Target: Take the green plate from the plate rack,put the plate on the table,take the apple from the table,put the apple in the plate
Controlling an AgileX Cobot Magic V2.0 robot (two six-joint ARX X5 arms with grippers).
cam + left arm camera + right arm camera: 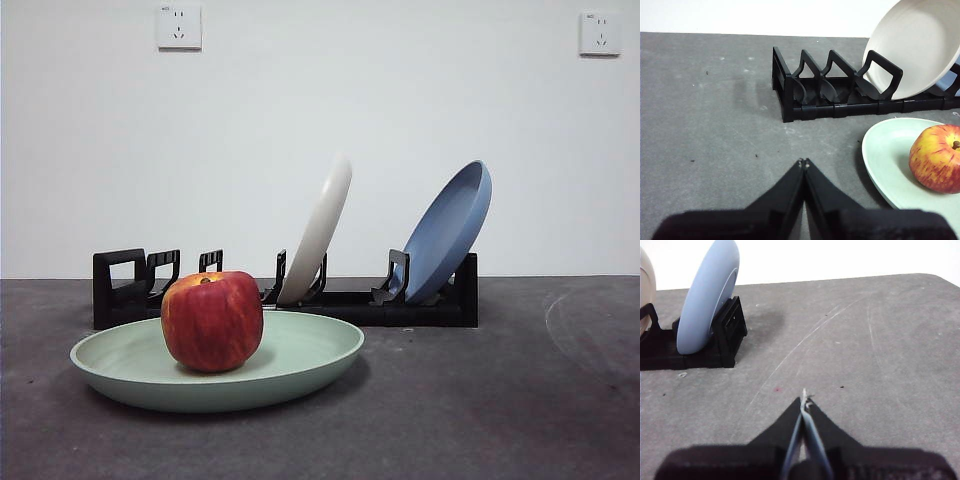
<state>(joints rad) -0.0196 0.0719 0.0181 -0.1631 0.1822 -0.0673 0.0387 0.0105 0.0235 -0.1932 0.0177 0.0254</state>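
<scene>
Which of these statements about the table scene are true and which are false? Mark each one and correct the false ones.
1. The apple sits in the green plate. True.
2. The green plate stands upright in the plate rack. False: it lies flat on the table, in front of the rack.
3. A cream-white plate and a blue plate lean in the rack. True.
4. The left gripper holds the apple. False: its jaws are shut on nothing, apart from the apple.
5. The right gripper is shut and holds nothing. True.
6. The blue plate lies under the apple. False: it stands in the rack.
</scene>
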